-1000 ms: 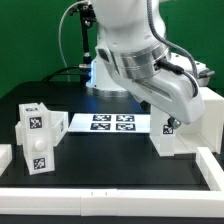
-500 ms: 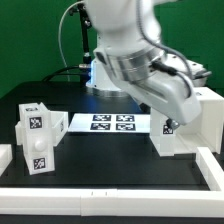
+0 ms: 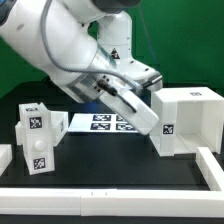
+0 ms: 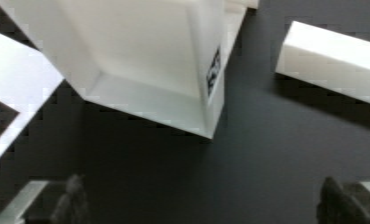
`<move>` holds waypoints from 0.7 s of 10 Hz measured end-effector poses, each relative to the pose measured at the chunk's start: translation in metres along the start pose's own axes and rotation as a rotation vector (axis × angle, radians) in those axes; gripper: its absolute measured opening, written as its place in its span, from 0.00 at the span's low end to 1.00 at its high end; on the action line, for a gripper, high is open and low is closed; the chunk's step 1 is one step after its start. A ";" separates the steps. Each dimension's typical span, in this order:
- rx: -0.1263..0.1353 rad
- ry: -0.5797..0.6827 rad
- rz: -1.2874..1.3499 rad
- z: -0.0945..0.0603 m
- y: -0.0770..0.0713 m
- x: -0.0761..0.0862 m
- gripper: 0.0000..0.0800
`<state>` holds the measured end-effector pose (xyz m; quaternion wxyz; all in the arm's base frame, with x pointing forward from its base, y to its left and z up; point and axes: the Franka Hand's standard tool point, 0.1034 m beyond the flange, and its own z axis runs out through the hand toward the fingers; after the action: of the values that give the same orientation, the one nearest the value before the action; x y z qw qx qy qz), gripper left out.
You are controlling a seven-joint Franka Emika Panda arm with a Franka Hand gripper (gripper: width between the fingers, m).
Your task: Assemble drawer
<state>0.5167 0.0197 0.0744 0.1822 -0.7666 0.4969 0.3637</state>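
The arm (image 3: 60, 50) is leaning in from the exterior view's upper left, with its wrist angling down beside the large casing (image 3: 188, 120). The casing is sitting on the black surface (image 3: 110, 165) at that view's right. The tool (image 4: 200, 205) is hanging above the surface, its fingers (image 4: 49, 200) spread apart and gripping nothing. The smaller tray boxes (image 3: 38, 150) are standing close together, at the left.

large cube casing (image 3: 186, 118): 1 | small tagged tray boxes (image 3: 37, 120): 2 | marker board (image 3: 95, 122): 1 | robot arm (image 3: 60, 50): 1

Wrist view: gripper (image 4: 196, 203) fingertips (image 4: 50, 200) blurred, cut by edge; casing (image 4: 137, 60) cropped. Exterior view: arm (image 3: 90, 60) hides gripper fingertips, part of marker board (image 3: 80, 122)
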 end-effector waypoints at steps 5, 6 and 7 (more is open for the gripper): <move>-0.049 -0.315 0.148 0.042 0.001 -0.035 0.81; -0.069 -0.380 0.150 0.044 0.003 -0.034 0.81; -0.061 -0.394 0.161 0.045 0.004 -0.027 0.81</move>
<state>0.4894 0.0633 0.0649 0.2228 -0.6437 0.5002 0.5346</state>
